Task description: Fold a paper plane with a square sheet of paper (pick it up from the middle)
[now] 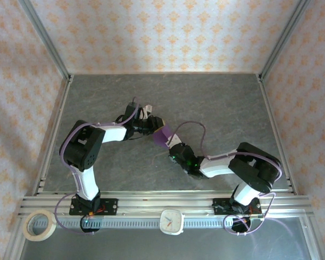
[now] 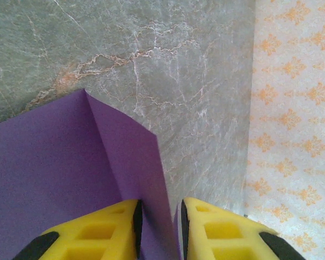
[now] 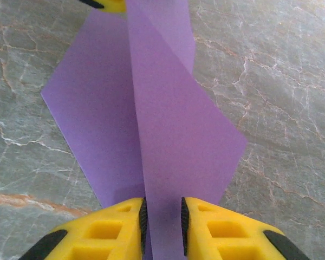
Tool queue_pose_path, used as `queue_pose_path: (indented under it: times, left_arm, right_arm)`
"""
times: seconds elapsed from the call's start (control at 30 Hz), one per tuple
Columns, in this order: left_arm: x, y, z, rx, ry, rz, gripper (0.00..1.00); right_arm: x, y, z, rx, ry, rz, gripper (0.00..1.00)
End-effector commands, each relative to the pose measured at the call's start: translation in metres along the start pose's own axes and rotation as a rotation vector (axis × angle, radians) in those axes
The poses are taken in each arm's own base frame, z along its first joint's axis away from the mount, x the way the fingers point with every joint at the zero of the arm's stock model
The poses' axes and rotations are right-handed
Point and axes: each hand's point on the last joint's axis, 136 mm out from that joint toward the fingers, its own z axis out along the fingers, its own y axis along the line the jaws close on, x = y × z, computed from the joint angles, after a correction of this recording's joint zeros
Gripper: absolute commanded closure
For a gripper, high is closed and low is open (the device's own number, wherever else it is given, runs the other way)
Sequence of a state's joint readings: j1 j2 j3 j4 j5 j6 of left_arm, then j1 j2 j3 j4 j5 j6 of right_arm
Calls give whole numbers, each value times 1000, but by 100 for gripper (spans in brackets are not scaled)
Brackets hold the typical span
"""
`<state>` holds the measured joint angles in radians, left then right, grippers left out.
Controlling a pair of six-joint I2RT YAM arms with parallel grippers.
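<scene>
One square sheet of paper (image 1: 162, 136) is counted, purple and plain, and it is found near the middle of the grey marbled table (image 1: 216, 103), between the two grippers. Two arms are counted, each with one gripper. In the left wrist view the left gripper (image 2: 160, 216) is seen with its yellow fingers (image 2: 97, 233) drawn narrow, and a raised fold of the sheet (image 2: 54, 162) stands between the dark pads. In the right wrist view the right gripper (image 3: 162, 216) is likewise drawn narrow, and a standing band of the sheet (image 3: 173, 135) is between its pads while both wings of the paper are spread out to either side over the table. From above, the left gripper (image 1: 154, 125) and the right gripper (image 1: 172, 147) are seen facing each other, just apart, with the paper bridging the gap between them. Much of the sheet is hidden from above by the two wrists, so its full outline cannot be told there. One roll of tape (image 1: 39, 225) and one small white clock (image 1: 171, 221) are seen on the near shelf beside the arm bases, well apart from the paper. The table is enclosed on three sides by walls (image 1: 162, 32) papered with an orange pattern.
</scene>
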<state>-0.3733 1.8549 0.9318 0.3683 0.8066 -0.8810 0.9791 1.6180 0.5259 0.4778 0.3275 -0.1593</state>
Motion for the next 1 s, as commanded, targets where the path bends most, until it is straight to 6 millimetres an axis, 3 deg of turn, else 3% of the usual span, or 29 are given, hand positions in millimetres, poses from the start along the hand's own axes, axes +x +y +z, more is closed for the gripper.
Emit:
queue_pose_path:
  times: [0.0, 0.33, 0.73, 0.97]
  left_arm:
    - [0, -7, 4, 19, 23, 29, 74]
    - [2, -4, 5, 11, 30, 26, 75]
    - [1, -2, 6, 0, 28, 21, 78]
    - [1, 0, 5, -8, 22, 19, 81]
  right_arm:
    - [-12, -4, 3, 46, -34, 15, 74]
    - [-11, -3, 6, 40, -52, 33, 86]
    - [-8, 2, 6, 10, -54, 55, 91]
    - [-4, 2, 6, -2, -48, 67, 88]
